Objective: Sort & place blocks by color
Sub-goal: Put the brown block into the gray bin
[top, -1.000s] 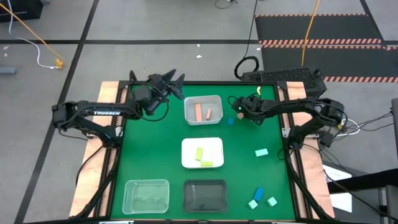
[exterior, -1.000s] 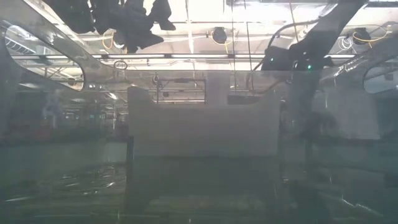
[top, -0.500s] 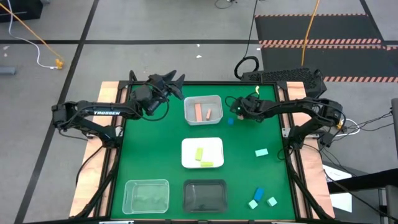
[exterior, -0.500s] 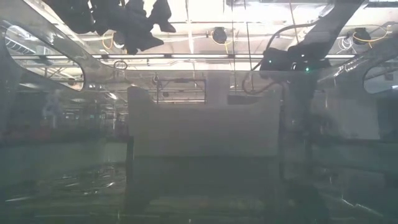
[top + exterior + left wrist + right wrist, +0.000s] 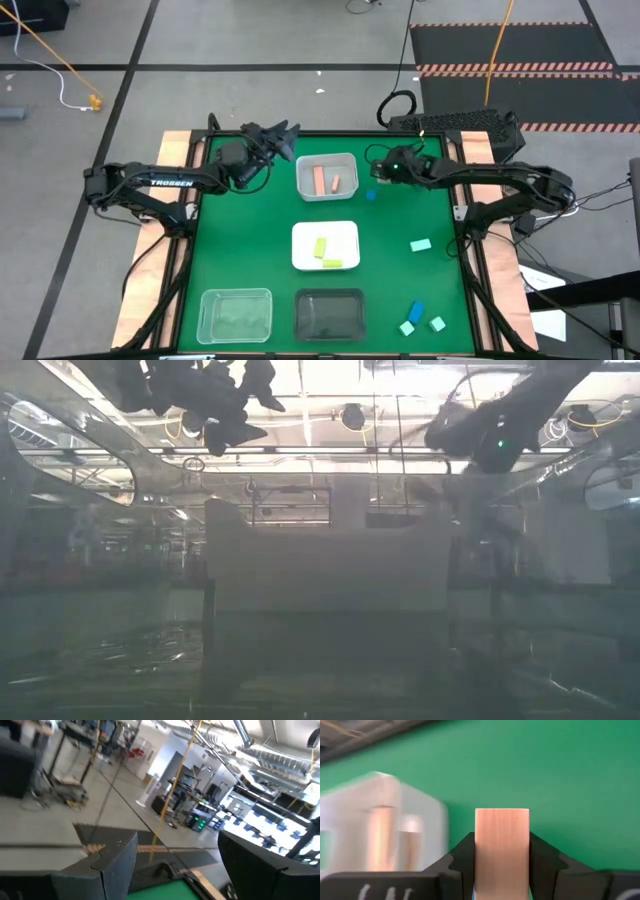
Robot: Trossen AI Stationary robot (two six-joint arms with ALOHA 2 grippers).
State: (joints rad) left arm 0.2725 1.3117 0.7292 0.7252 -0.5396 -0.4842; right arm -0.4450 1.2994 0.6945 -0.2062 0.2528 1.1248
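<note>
Grey concrete floor surrounds the green table [image 5: 250, 250], with a striped dark mat [image 5: 510, 50] beyond its far right corner. Four trays sit on the table: a clear tray [image 5: 327, 176] at the far centre holding two salmon blocks [image 5: 327, 180]; a white tray [image 5: 325, 246] at mid-table holding two yellow-green blocks [image 5: 325, 254]; a second clear tray [image 5: 235, 315] at the near left; and a black tray [image 5: 329, 314] at the near centre.

The right gripper [image 5: 383, 171] is raised just beside the right edge of the far clear tray. In the right wrist view its jaws pinch a salmon block [image 5: 502, 850] upright between the two dark fingers [image 5: 462, 857], above the green table with the far clear tray off to one side. A small blue block [image 5: 370, 195] lies on the table near this gripper.

Remaining blocks lie toward the right side: a mint block [image 5: 420, 244] at mid-right, and a blue block [image 5: 417, 312] with two mint blocks [image 5: 422, 325] at the near right.

The left gripper [image 5: 278, 134] waits raised over the table's far edge, left of the far clear tray, jaws spread and holding nothing.
</note>
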